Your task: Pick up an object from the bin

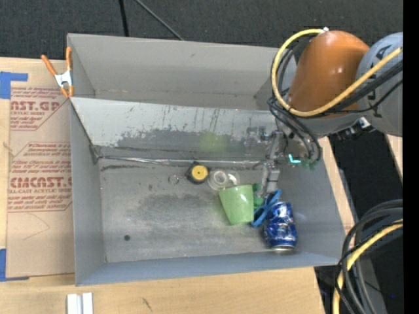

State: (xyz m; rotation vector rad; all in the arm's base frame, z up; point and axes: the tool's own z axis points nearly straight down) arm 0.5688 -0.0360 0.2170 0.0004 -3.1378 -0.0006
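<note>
Gripper (270, 180) hangs just beside green cup (237, 205) and blue can (281, 226) in grey bin (163, 77); whether clenched, cannot tell

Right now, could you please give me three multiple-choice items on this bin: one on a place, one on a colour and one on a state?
1. Where does the blue can lie?
A) in the lower-right corner of the bin
B) in the upper-left corner
C) on the rim

2. What colour is the cup beside it?
A) red
B) green
C) black

3. How is the can placed?
A) upright on top of the cup
B) lifted clear of the floor
C) on its side on the floor

Answers:
1 A: it lies by the near wall at the view's right, just below the gripper.
2 B: the cup is plainly light green.
3 C: its long side rests on the floor, with its silver end toward the near wall.
</note>
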